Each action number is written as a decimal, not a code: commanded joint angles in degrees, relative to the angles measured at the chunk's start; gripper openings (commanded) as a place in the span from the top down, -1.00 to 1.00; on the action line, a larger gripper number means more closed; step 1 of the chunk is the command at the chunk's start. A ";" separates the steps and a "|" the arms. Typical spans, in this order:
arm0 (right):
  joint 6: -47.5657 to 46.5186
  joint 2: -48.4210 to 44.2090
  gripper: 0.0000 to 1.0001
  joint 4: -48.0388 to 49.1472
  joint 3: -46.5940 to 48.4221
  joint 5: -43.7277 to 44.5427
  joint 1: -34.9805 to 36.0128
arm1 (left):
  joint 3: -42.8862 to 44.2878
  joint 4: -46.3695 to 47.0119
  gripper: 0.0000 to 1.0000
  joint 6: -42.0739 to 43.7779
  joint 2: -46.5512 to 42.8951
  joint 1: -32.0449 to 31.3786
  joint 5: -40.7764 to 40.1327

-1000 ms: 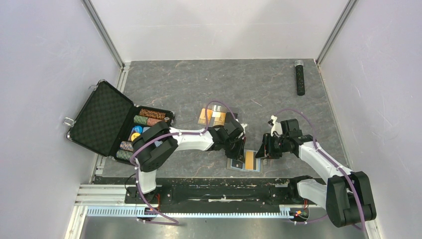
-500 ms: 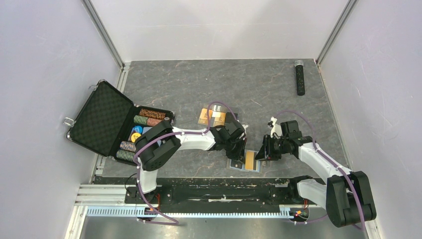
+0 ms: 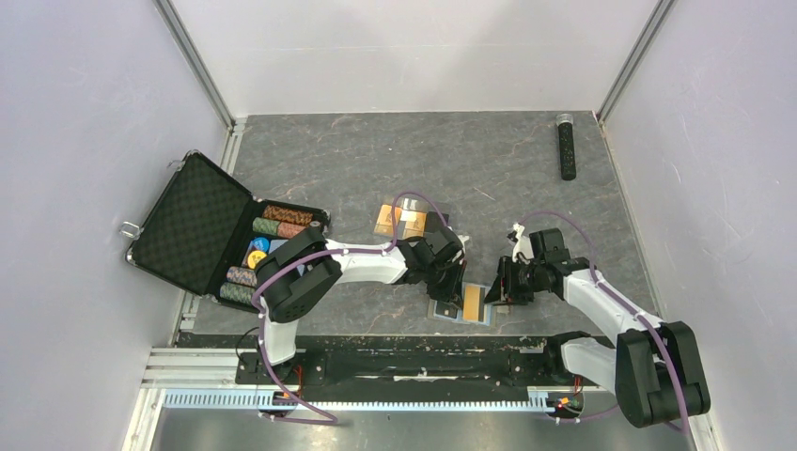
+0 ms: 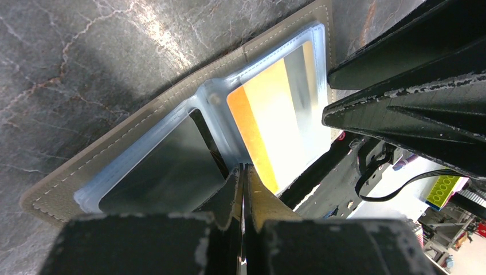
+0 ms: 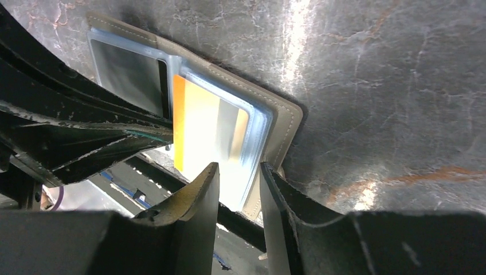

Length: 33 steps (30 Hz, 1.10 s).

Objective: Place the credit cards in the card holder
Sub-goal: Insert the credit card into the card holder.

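The card holder [image 3: 447, 309] lies open near the table's front edge, taupe outside with light blue clear sleeves. One orange-gold credit card [image 3: 471, 303] sits in its right sleeve; it also shows in the left wrist view [image 4: 269, 114] and the right wrist view [image 5: 198, 126]. More credit cards [image 3: 387, 220] lie behind it. My left gripper [image 4: 242, 172] is shut, its tips resting at the holder's middle fold by the left sleeve [image 4: 160, 166], which holds a black card. My right gripper [image 5: 239, 172] is narrowly open, its tips over the right sleeve's outer edge, holding nothing.
An open black poker-chip case [image 3: 202, 225] with chip stacks stands at the left. A black remote-like stick [image 3: 567, 146] lies at the back right. The black base rail [image 3: 404, 362] runs just in front of the holder. The two grippers are close together.
My right gripper has moved slightly right and nearer, onto the holder's right edge. The left gripper has barely moved. The card stays in the sleeve.
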 commanded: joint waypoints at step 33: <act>-1.28 0.87 0.42 1.70 1.39 -0.05 0.35 | 1.59 -3.79 0.96 2.07 2.62 -1.05 -1.54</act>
